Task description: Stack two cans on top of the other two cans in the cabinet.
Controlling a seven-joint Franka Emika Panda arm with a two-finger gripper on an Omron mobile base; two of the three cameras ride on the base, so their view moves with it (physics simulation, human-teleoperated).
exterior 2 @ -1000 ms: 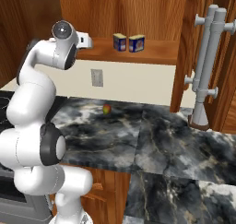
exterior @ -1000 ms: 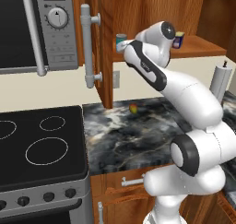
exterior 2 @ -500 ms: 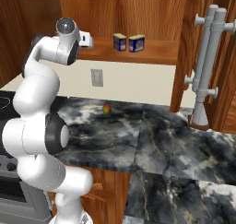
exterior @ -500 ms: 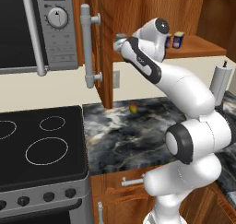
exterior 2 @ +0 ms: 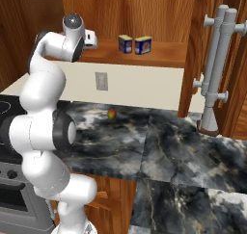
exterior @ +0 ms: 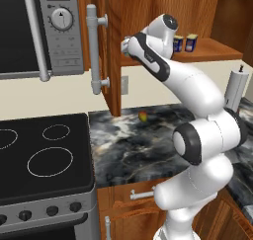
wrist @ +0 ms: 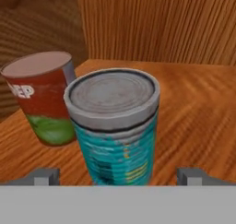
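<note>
In the hand view a teal can (wrist: pixel 113 126) with a grey lid stands upright on the wooden shelf board (wrist: pixel 193 103) of the cabinet. It sits just ahead of and between my gripper's (wrist: pixel 120 176) open fingertips (wrist: pixel 46 176), without touching them. A red and green can (wrist: pixel 44 98) stands close behind it on the left. Two blue and yellow cans (exterior: pixel 185 43) (exterior 2: pixel 134 45) stand side by side further along the same shelf. My hand (exterior 2: pixel 91 37) reaches into the cabinet's left end, beside the open door (exterior: pixel 111 46).
The door's grey bar handle (exterior: pixel 92 49) hangs just left of my arm, with the microwave (exterior: pixel 34 31) beyond it. A stove (exterior: pixel 44 155) lies below left. A small round fruit (exterior: pixel 143 116) rests on the marble counter (exterior 2: pixel 159 141). Another door with a grey handle (exterior 2: pixel 217 69) stands open at the right.
The arm has stretched a little higher and further into the cabinet's left end. The jaws stayed open and the cans have not moved.
</note>
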